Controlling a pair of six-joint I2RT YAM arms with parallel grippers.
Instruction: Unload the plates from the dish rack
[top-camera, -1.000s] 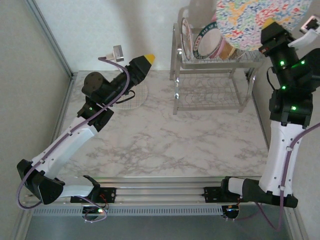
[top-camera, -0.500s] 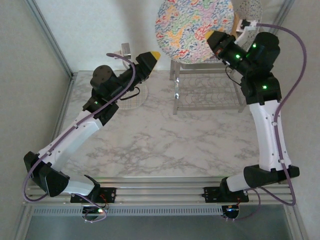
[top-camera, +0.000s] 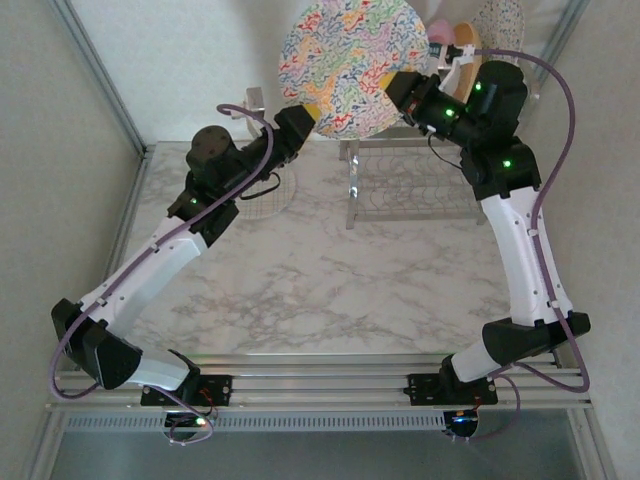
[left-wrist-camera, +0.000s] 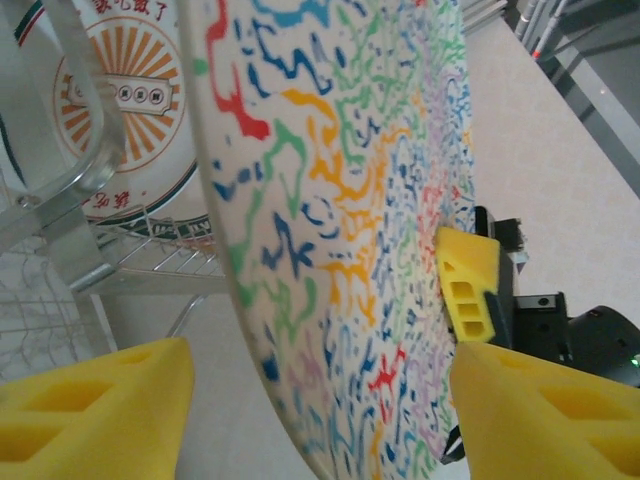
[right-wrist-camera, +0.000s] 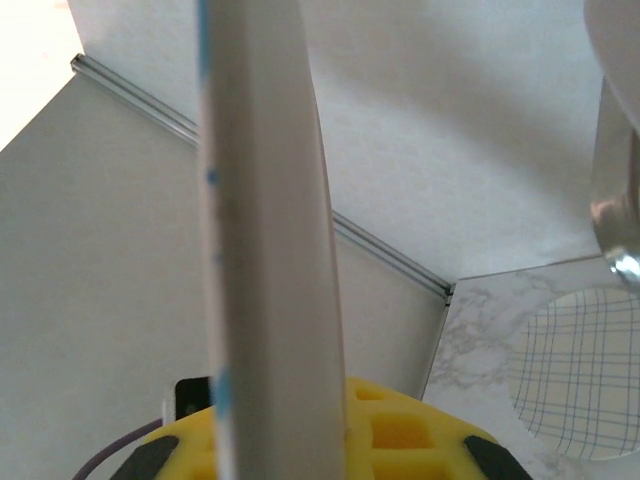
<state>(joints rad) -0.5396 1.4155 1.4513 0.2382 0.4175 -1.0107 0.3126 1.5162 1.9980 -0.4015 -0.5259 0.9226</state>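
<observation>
Held: squiggle plate (top-camera: 350, 65), upper centre of the top view, on edge in the air. It sits above and left of the rack (top-camera: 420, 190), clear of the table (top-camera: 300, 270).

The right gripper (top-camera: 400, 95) is clamped on the plate's right rim. In the right wrist view the rim runs edge-on up the frame, seated between the yellow pads (right-wrist-camera: 400, 430).

The left gripper (top-camera: 305, 118) is at the plate's lower-left rim. In the left wrist view its fingers are apart, one at lower left and one at lower right, with the rim between them. The left one is off the plate; I cannot tell for the right.

Handling (judgement): rigid and glazed, so likely slick and breakable. It looks heavy for a rim pinch and would lever about the pads. Take the rim deep, pads square on both faces, opposite the right gripper's hold.

An orange-sunburst plate (left-wrist-camera: 120, 100) stands in the rack.
</observation>
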